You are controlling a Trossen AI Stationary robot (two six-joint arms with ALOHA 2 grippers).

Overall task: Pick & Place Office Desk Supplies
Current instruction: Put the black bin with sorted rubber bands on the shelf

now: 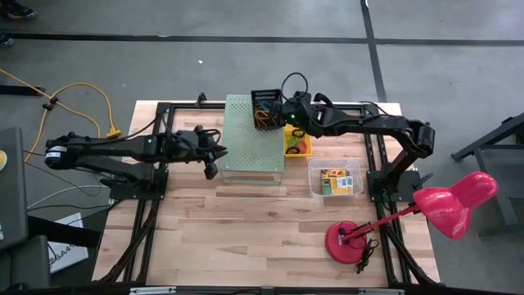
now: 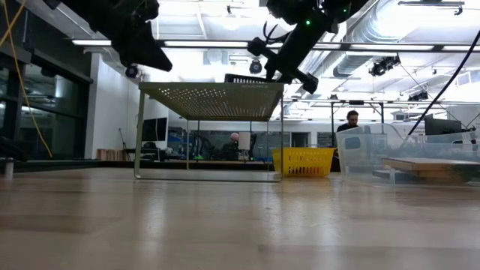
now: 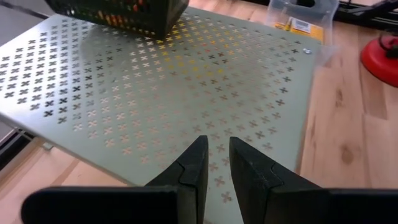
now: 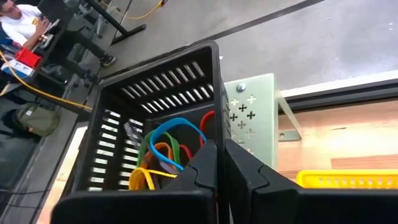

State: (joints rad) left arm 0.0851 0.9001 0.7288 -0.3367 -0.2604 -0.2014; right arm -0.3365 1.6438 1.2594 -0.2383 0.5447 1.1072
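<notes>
A black slotted basket (image 1: 266, 109) (image 4: 155, 112) stands on the far end of the pale-green perforated box (image 1: 254, 141). It holds several elastic band loops (image 4: 166, 151) in blue, green, orange, yellow and red. My right gripper (image 1: 286, 115) (image 4: 218, 155) is shut on the basket's right wall. More loops lie in a yellow basket (image 1: 297, 145) to the right of the box. Yellow-and-green crayon boxes (image 1: 336, 181) lie in a clear tub (image 1: 315, 190). My left gripper (image 1: 212, 169) (image 3: 216, 152) hovers over the perforated top's near-left part, open by a narrow gap and touching nothing. My right gripper pinches the black basket's right wall (image 4: 217, 124) at its top rim, one finger inside over the loops and one outside. The fingers come from the table's right, slanting down. In the left wrist view the basket's bottom (image 3: 124, 25) sits on the perforated top.
A pink desk lamp (image 1: 446, 206) with a round red base (image 1: 347, 241) stands at the near right. The clear tub (image 2: 405, 154) sits between the lamp and the yellow basket (image 2: 302, 161). Bare wooden tabletop (image 1: 246, 233) lies in front of the perforated box. People show in the room behind.
</notes>
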